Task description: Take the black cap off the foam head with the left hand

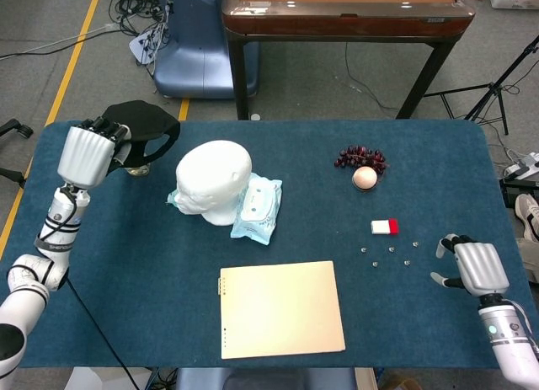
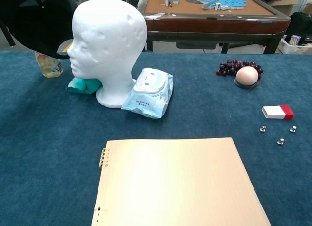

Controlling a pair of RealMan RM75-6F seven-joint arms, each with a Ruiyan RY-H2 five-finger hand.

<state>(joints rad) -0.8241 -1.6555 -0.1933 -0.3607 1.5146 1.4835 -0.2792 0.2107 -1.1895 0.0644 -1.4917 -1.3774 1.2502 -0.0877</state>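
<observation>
- At the far left of the worktop [image 1: 101, 264], the left robot hand [image 1: 84, 154] grips the black cap [image 1: 145, 129], fingers closed on its edge.
- Cap hangs clear, left of the bare foam head [image 1: 214, 181].
- Right robot hand [image 1: 478, 267] rests empty, near right.

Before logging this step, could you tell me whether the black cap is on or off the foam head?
Off: the left hand holds the black cap beside the bare foam head.

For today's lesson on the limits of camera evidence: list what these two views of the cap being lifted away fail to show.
- Bottle: chest view, upper part hidden by the black cap; in the head view almost wholly behind the cap.
- Left hand: head view shows only its back; its grip on the cap is hidden.
- Green object: partly behind the foam head.
- Small metal pieces: too small to identify.
</observation>
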